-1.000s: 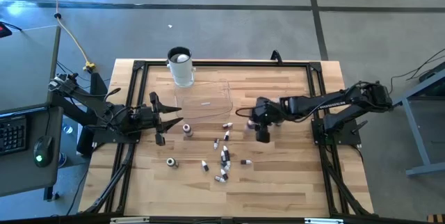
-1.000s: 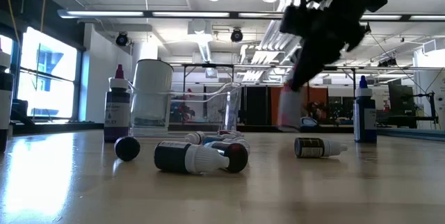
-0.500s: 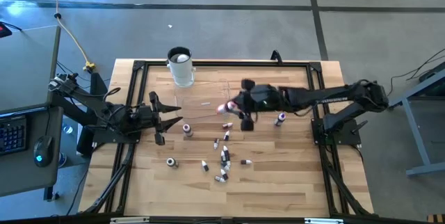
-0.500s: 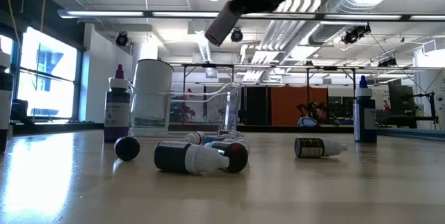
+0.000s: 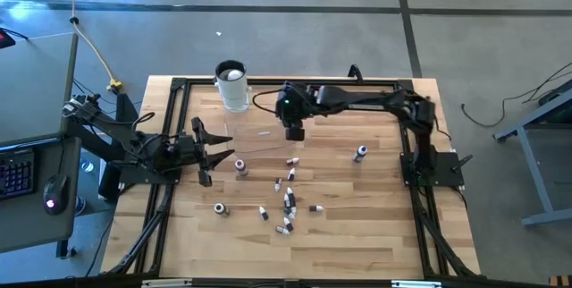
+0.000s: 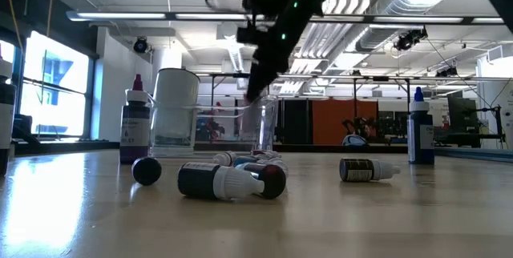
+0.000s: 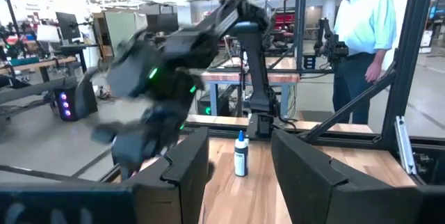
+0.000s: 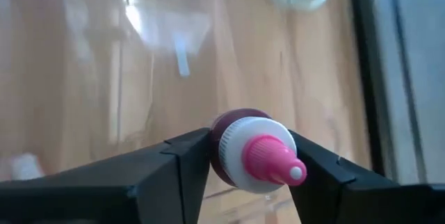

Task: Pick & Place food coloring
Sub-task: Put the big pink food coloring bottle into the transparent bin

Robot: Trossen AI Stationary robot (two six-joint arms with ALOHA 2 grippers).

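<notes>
My right gripper (image 5: 292,130) hangs over the far right part of the clear tray (image 5: 264,131), shut on one food coloring bottle (image 8: 252,151) with a dark body, white cap and pink tip. In the low view this gripper (image 6: 260,74) is above the tray (image 6: 240,122). Several other food coloring bottles (image 5: 288,200) lie scattered on the wood nearer the near edge. One blue-tipped bottle (image 5: 360,153) stands upright to the right, and another (image 5: 239,165) stands near my left gripper (image 5: 214,149), which waits open at the table's left. My right gripper pinches the bottle between its two fingers (image 8: 182,160), one on each side of the dark body just behind the white cap (image 8: 233,147). The bottle is lifted clear above the tray, and its pink tip (image 8: 278,163) points back toward the wrist camera.
A tall white cup (image 5: 232,87) stands at the tray's far left corner. The black frame rails (image 5: 179,136) run along the table's sides. A person (image 7: 361,29) stands beyond the table's right side. Bare wood lies near the near edge (image 5: 357,243).
My right gripper, shut on the pink-tipped bottle, has risen from the table right of the scattered bottles. It has swung toward the table's left and far edge until it is over the tray. The bottle has been lifted clear and carried along.
</notes>
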